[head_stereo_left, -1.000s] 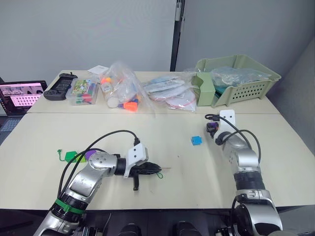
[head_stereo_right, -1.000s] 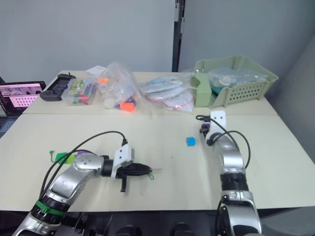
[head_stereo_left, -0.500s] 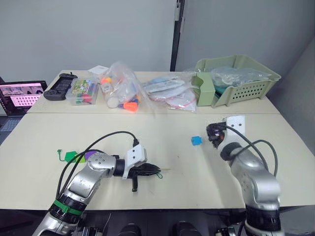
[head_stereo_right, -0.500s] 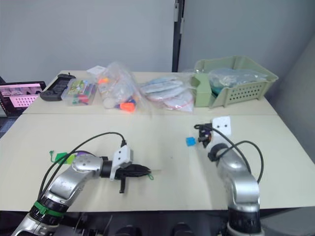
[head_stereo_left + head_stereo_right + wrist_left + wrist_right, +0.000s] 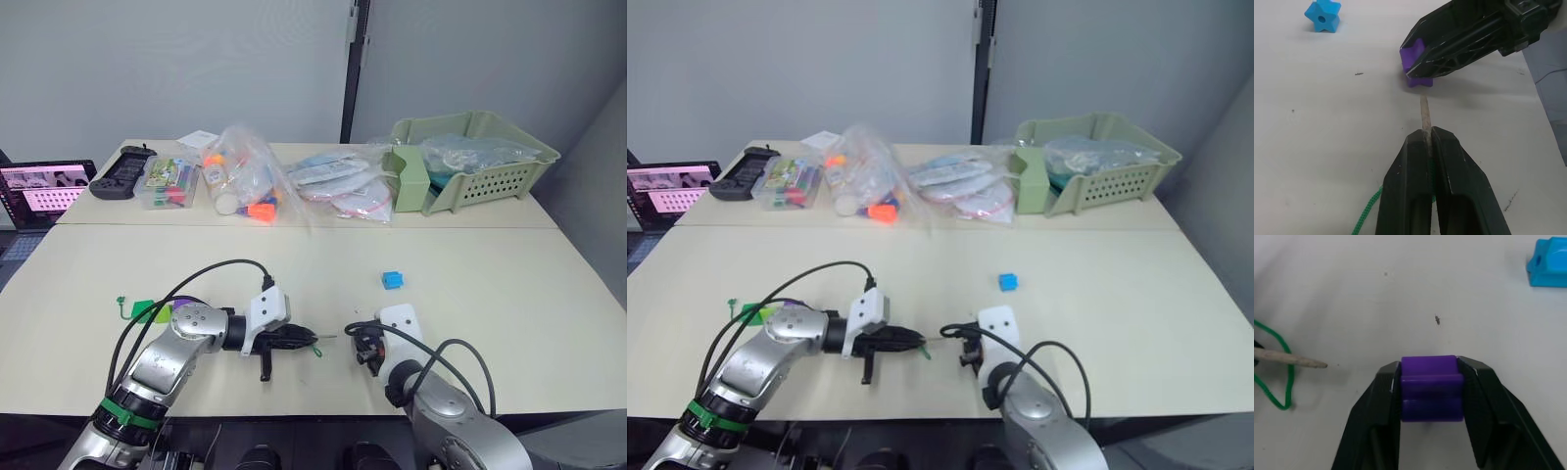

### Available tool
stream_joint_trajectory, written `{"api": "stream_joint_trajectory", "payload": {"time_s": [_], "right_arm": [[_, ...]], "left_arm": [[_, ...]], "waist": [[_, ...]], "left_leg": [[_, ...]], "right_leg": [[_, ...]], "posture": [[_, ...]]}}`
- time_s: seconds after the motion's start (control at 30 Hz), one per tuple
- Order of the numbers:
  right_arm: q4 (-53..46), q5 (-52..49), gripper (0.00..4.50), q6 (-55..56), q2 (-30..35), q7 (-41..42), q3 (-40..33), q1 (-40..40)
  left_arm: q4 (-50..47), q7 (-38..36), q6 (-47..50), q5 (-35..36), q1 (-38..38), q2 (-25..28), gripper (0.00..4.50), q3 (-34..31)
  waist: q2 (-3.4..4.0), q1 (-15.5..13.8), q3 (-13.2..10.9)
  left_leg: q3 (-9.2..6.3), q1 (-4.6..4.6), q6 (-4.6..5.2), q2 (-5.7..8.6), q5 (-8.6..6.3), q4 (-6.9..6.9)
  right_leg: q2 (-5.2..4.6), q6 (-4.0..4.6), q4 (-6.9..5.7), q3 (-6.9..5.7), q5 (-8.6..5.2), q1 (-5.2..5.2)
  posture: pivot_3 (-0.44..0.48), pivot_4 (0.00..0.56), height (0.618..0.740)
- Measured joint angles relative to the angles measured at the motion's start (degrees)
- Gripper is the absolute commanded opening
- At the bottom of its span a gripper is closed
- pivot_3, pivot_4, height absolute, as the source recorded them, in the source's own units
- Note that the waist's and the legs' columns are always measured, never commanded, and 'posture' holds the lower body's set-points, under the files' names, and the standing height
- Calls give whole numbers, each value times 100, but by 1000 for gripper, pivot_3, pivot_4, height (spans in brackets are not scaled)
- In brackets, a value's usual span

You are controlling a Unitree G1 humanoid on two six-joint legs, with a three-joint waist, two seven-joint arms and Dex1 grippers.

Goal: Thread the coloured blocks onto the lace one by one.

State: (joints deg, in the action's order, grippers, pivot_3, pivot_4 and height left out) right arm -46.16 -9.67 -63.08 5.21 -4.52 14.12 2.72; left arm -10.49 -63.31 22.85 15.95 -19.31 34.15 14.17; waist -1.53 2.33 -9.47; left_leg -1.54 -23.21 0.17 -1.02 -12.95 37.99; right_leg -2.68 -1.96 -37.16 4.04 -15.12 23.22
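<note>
Blocks and lace are being readied for what looks like a threading step: the right claw (image 5: 367, 351) is clenched on a purple block (image 5: 1429, 387), and the left claw (image 5: 1426, 142) is pinched shut on the lace (image 5: 1367, 214) just behind its stiff tip (image 5: 1423, 112).

Going from the big things down: the bench (image 5: 490, 294) carries both arms low over its near edge. The left arm reaches in from its side with the forearm lying almost flat, claw pointing toward the right claw. The right arm comes up from the near edge, its claw turned to face the left one.

From the left claw, the tip sticks straight out ahead and ends just short of the purple block. A blue block (image 5: 392, 280) lies beyond the right claw, well apart from it, and green and purple blocks (image 5: 157, 311) sit behind the left arm.

My guess is the right claw next sets the purple block down on the table and lets go, to grip it anew from another side; I can't make out the block's hole.
</note>
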Motion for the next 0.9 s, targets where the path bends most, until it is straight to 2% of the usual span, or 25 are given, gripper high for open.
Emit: {"api": "stream_joint_trajectory", "payload": {"time_s": [0.07,0.1,0.27,0.3,0.43,0.5,0.57,0.67,0.73,0.8,0.9], "right_arm": [[23,3,2249,15,-36,5,0,0],[92,5,2625,9,-76,2,-9,11],[-19,-54,4326,-35,131,214,-137,-106],[-185,-92,4477,-94,266,332,-219,-203],[-702,-478,4477,-299,809,997,-757,-596],[-722,-953,4477,-288,1728,1913,-1101,-793],[-559,-1516,4477,-30,2831,3193,-1498,-928],[-141,-1908,4477,388,3540,4313,-1596,-1046],[853,-1841,4477,1348,3996,5427,-1134,-1574],[1594,-1515,4477,2167,4216,6099,-753,-1956],[2930,-758,4477,3722,4232,7002,38,-2531]], "left_arm": [[-5,7,11,4,12,14,0,-3],[-5,8,11,4,25,15,0,-4],[-3,0,-16,4,136,43,0,-25],[-2,-4,-24,4,139,57,0,-30],[1,-19,-31,4,149,84,0,-48],[2,-16,-29,5,149,80,0,-50],[2,-7,-23,5,162,90,0,-64],[2,1,-17,5,169,94,0,-79],[-39,19,31,11,202,103,0,-95],[-146,31,93,18,246,138,0,-112],[-370,110,323,125,324,168,0,-188]], "waist": [[0,6,0],[0,4,0],[1,3,-1],[0,-2,-1],[0,-4,-1],[0,-10,-3],[0,-20,-3],[-2,-16,-4],[-3,42,-5],[-4,36,-5],[-4,14,-6]], "left_leg": [[0,3,0,-1,0,0],[0,2,0,-1,0,0],[-1,-8,0,2,0,-1],[-1,-8,0,2,0,-1],[1,-6,0,2,0,-1],[5,-5,0,7,0,0],[13,-4,1,8,0,0],[21,-3,1,1,0,-2],[33,4,1,-3,0,-1],[34,8,1,-3,0,-1],[33,2,1,-3,0,-1]], "right_leg": [[0,0,0,0,0,-2],[1,0,0,0,0,-2],[-1,0,0,1,0,7],[-2,-1,1,1,0,6],[0,-1,3,-3,0,2],[-4,-2,9,-5,0,-5],[-4,-4,13,-8,0,-9],[6,-3,13,-12,0,-9],[10,-2,12,1,0,-8],[12,-3,12,-2,-1,-10],[11,-3,11,-4,-1,-6]], "posture": [[0,150,740],[0,150,740],[0,150,740],[0,150,740],[0,150,740],[0,150,740],[0,150,740],[0,150,740],[0,150,740],[0,150,740],[0,150,740]]}}
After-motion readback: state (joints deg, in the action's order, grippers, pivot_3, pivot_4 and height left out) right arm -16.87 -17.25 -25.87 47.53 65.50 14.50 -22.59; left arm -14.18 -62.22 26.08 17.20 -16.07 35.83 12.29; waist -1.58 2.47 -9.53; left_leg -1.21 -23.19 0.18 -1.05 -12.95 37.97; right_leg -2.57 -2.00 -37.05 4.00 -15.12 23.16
